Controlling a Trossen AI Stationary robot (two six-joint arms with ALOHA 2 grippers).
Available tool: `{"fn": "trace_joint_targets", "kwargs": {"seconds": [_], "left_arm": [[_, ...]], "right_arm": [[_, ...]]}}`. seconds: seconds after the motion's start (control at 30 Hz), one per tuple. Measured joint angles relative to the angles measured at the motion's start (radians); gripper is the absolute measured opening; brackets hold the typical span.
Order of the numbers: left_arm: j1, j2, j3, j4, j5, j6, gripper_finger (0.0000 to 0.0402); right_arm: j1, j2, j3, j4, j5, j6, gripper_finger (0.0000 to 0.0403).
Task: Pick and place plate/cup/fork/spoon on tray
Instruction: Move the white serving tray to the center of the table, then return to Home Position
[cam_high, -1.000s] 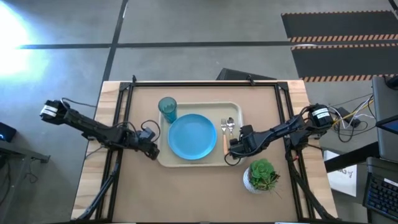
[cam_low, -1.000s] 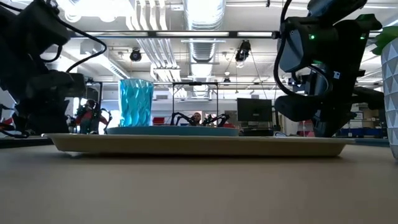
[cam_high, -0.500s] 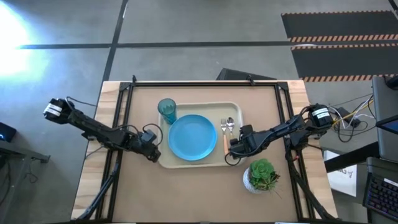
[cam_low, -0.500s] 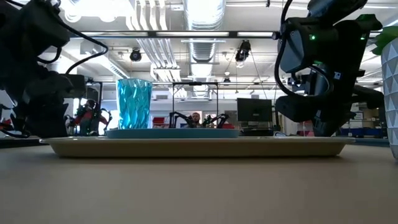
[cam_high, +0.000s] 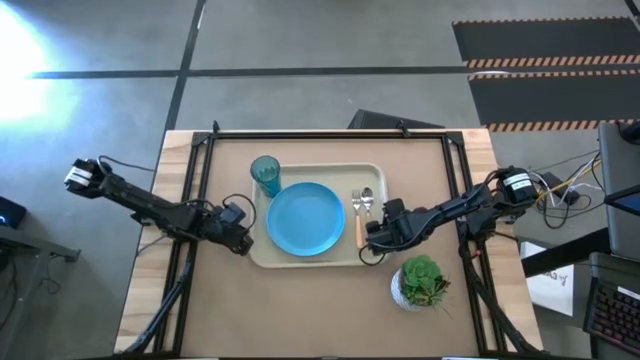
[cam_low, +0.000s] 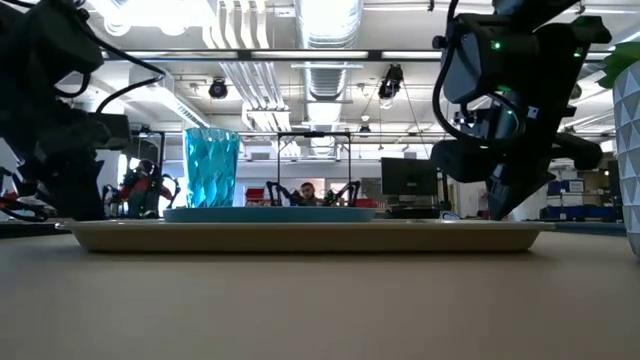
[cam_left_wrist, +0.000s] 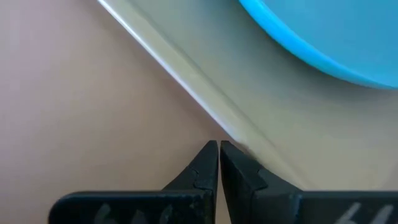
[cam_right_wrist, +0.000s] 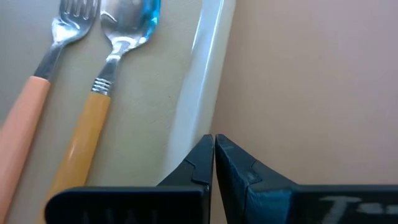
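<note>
While both arms reach in low from the two sides, the tray (cam_high: 312, 262) lies in the middle of the table (cam_high: 320, 310) with all four things on it. The plate (cam_high: 306, 219) sits in the centre of the tray. The cup (cam_high: 266, 174) stands upright at the tray's far left corner, just beside the plate's rim. The fork (cam_high: 360, 212) and the spoon (cam_high: 368, 207) lie side by side along the right part of the tray, the fork nearer to the plate, and the handles point toward the near side.

The left claw (cam_high: 243, 243) is fully closed and holds nothing; its tips (cam_left_wrist: 218, 147) are at the outer rim of the tray's left side, near the front corner. The right claw (cam_high: 368, 243) is closed as well, also empty, and its tips (cam_right_wrist: 213, 140) are against the outer rim of the tray's right side, just beside the handles of the cutlery.

A plant in a white pot (cam_high: 421, 283) stands on the table close to the right arm, near the tray's front right corner, so little room is free there. Between the tray and the table's near edge the surface is open, and also behind the tray toward the far edge.
</note>
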Motion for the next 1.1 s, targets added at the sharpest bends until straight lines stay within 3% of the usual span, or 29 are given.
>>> {"fn": "trace_joint_targets", "kwargs": {"seconds": [0.23,0.43,0.63,0.87,1.1], "left_arm": [[0.0,-0.019,0.011,-0.042,-0.003,0.009,0.0],[0.0,-0.083,0.131,-0.193,-0.022,0.099,0.0],[0.0,-0.158,0.359,-0.33,-0.165,0.311,0.0],[0.0,-0.266,0.647,-0.374,-0.378,0.712,0.0],[0.0,-0.37,0.737,-0.423,-0.526,0.849,0.0]], "right_arm": [[0.0,-0.015,0.023,-0.008,0.016,-0.009,0.0009],[0.0,-0.09,0.116,-0.037,0.092,-0.107,0.0009],[0.0,-0.188,0.278,-0.037,0.286,-0.373,0.0009],[-0.002,-0.324,0.482,-0.024,0.381,-0.801,0.0009],[-0.002,-0.443,0.554,-0.024,0.415,-1.01,0.0009]]}}
